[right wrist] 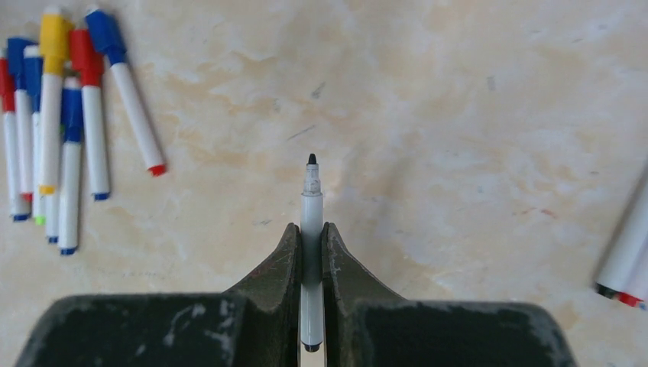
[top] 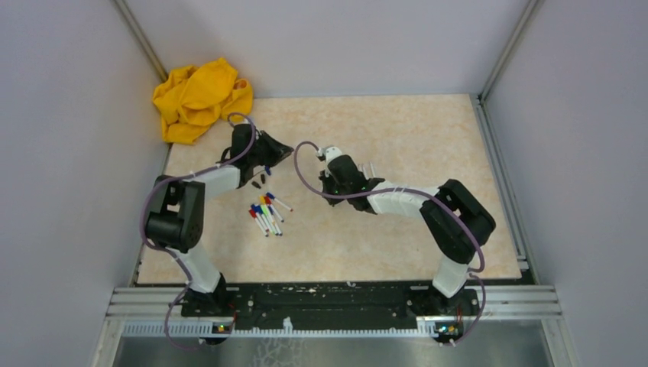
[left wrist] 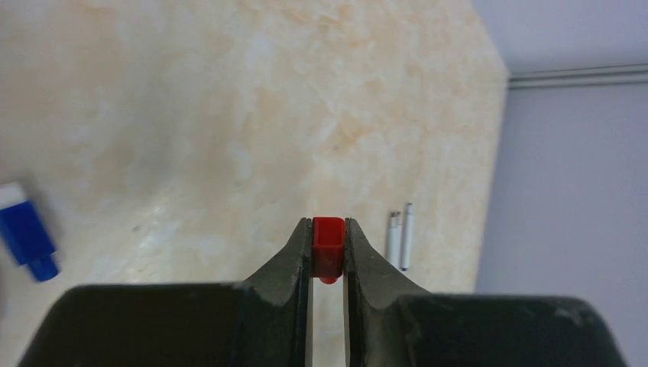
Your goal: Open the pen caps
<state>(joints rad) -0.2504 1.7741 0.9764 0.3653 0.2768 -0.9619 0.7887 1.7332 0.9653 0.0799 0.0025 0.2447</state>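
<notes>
Left gripper (left wrist: 328,228) clamped on red cap (left wrist: 328,254); right gripper (right wrist: 309,229) clamped on uncapped marker (right wrist: 311,195), right of capped-pen pile (right wrist: 52,130).

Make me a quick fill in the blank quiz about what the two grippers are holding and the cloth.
The cap pinched in the left gripper is ____.
The marker in the right gripper shows a bare ____ tip.
The crumpled cloth in the far left corner is ____.
Missing words: red, black, yellow.

Lab test cell: grey partition walls (top: 61,115)
</notes>
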